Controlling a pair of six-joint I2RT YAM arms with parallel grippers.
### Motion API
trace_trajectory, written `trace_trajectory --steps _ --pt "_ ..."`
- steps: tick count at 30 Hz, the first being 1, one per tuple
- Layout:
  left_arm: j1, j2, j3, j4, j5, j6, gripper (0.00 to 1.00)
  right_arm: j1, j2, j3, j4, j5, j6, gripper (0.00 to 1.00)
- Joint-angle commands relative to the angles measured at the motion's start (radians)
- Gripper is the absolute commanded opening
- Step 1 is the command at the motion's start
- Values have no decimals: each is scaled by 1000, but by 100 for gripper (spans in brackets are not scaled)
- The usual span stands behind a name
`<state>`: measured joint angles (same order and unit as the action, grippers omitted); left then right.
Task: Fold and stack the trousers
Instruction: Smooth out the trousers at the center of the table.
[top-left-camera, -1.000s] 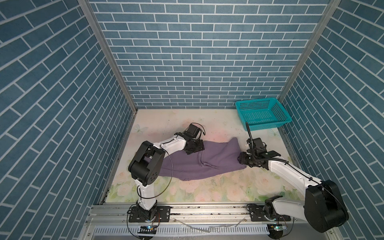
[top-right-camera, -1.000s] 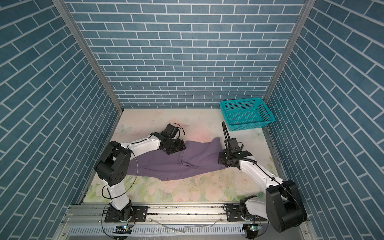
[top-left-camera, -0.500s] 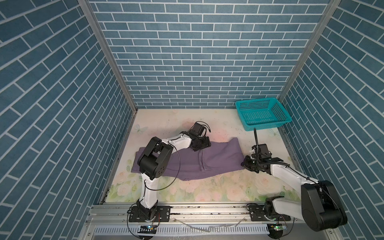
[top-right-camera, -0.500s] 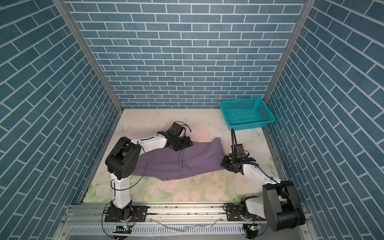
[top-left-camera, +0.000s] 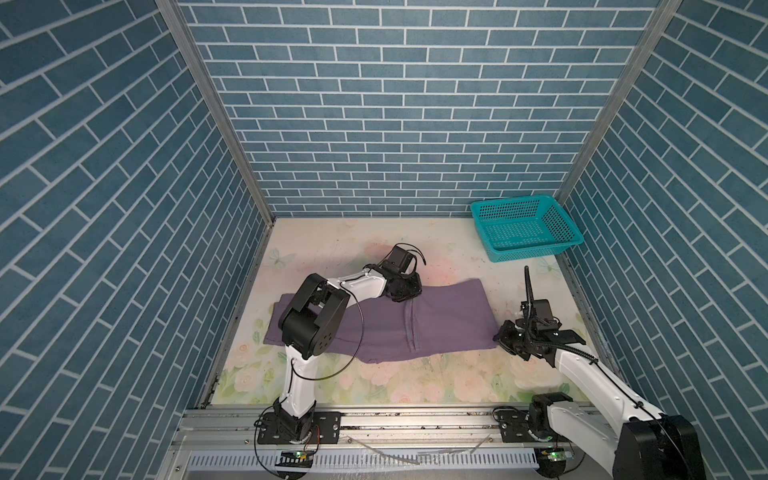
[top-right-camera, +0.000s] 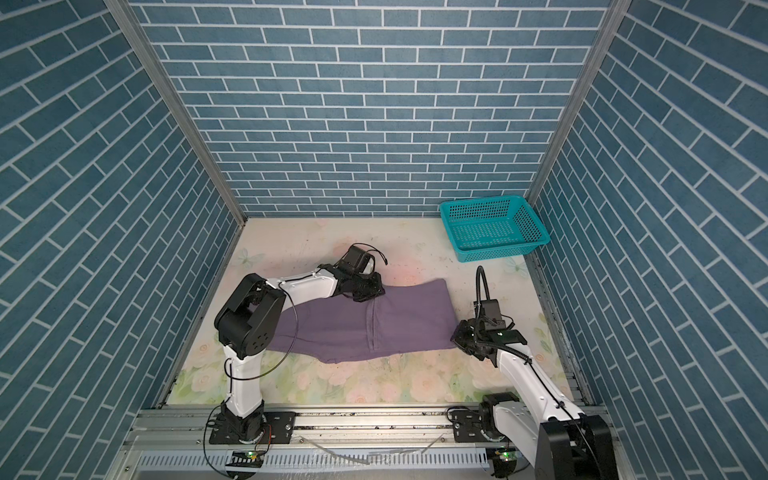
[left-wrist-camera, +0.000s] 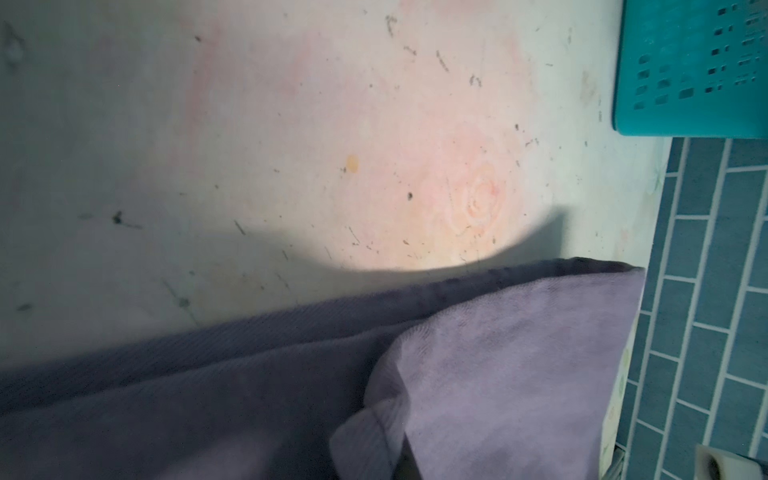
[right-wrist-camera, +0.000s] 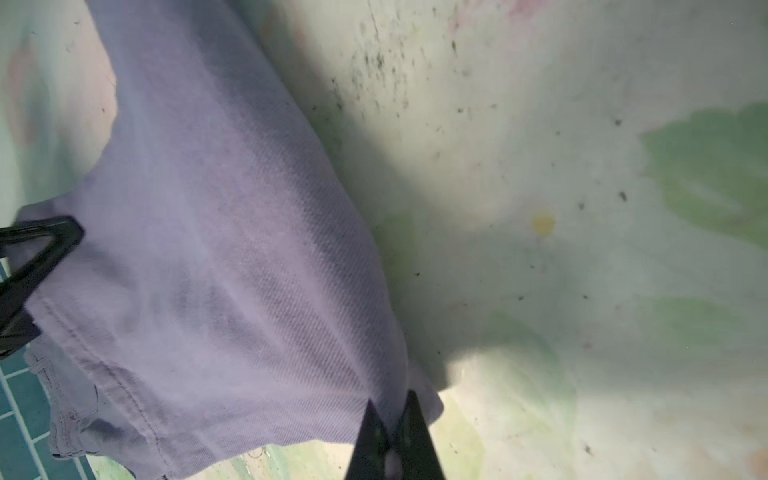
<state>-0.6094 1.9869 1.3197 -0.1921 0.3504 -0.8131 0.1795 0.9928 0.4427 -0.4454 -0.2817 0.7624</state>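
Observation:
The muted purple trousers (top-left-camera: 440, 324) lie flat across the middle of the floral table (top-left-camera: 332, 245), seen in both top views (top-right-camera: 411, 320). My left gripper (top-left-camera: 405, 291) is at their far edge and is shut on a pinched-up fold of fabric (left-wrist-camera: 374, 419), which hides its fingers in the left wrist view. My right gripper (top-left-camera: 505, 338) sits low at their near right corner. In the right wrist view its two black fingertips (right-wrist-camera: 392, 419) are shut on that corner of the trousers (right-wrist-camera: 232, 266).
A teal mesh basket (top-left-camera: 515, 201) stands at the back right corner, also seen in a top view (top-right-camera: 484, 202) and in the left wrist view (left-wrist-camera: 685, 116). Blue brick walls close in three sides. Both arm bases sit on the metal rail (top-left-camera: 415, 419) at the front.
Both grippers have shut on the trousers. The right gripper moved right and toward the front, the left gripper slightly right, and the bunched cloth now lies flatter and more squared.

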Motion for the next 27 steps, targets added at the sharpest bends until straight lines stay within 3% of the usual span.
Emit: trace_trajectory --steps 1,5,7,9,10,12,15,17,20,24,27 --pt "-2 -117 6 -89 -70 51 0 -5 12 -19 -48 -6 16 0" --pt "-6 -214 -13 -155 -173 97 1 -6 9 -38 -33 -19 17 0" --pt "-6 -241 -34 -174 -219 106 12 -5 22 -51 -14 -29 14 0" --pt "-4 -246 -54 -196 -253 101 62 -5 42 -55 3 -50 11 0" --pt "-3 -244 -56 -213 -269 102 73 -5 49 -55 10 -59 8 0" --pt "0 -237 -50 -262 -306 113 99 -5 55 -47 24 -80 -2 15" --pt "11 -248 -42 -301 -324 127 99 -5 47 5 -30 -76 -51 35" --pt "14 -275 -47 -311 -339 133 99 -5 31 60 -96 -39 -99 41" --pt "13 -309 -62 -314 -323 144 95 -5 2 140 -176 29 -169 44" --pt "-7 -347 -141 -260 -232 122 78 -5 -13 230 -243 123 -236 44" --pt "-40 -368 -218 -214 -184 86 77 -5 -6 266 -229 155 -256 43"
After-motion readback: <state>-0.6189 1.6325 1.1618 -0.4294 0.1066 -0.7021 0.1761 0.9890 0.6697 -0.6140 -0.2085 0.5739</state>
